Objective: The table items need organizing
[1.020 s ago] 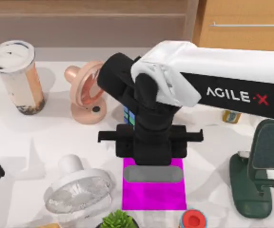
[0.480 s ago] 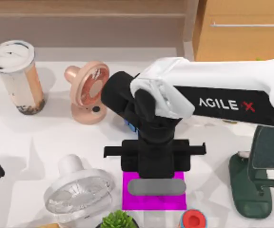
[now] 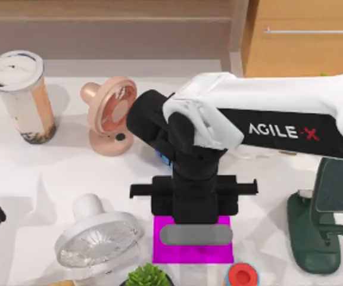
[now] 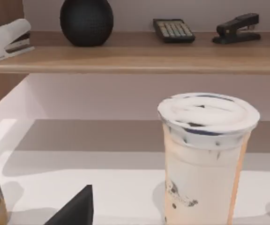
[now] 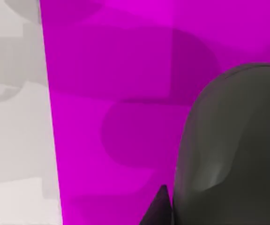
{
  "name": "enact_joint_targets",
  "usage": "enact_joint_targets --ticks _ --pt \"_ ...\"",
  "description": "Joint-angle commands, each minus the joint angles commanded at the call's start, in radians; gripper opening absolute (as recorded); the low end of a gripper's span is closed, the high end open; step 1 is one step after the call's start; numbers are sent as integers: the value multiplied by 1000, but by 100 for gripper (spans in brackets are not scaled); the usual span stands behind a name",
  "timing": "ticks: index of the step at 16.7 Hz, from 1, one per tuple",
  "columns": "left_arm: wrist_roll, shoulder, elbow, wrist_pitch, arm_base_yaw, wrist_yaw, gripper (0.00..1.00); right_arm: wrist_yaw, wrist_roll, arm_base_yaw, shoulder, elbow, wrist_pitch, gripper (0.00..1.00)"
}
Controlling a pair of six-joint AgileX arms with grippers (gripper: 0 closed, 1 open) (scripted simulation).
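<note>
On the magenta mat [image 3: 192, 250], at 6 o'clock of my right gripper [image 3: 194, 221], lies the mouse [image 3: 195, 235]; whether its fingers grip it, I cannot tell.

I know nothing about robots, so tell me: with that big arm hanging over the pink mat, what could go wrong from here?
1. The mouse sits around the magenta mat's middle under the right gripper; a lift might drag it off.
2. Swinging away, that arm could clip the pink fan or the white fan, both close by.
</note>
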Motion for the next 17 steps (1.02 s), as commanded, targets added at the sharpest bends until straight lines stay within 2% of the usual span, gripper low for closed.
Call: enact_joint_targets --ticks 8,17 --pt "0 0 0 0 0 0 100 0 0 0 0 0 0 98" --pt "0 0 0 0 0 0 100 0 0 -1 0 0 0 100"
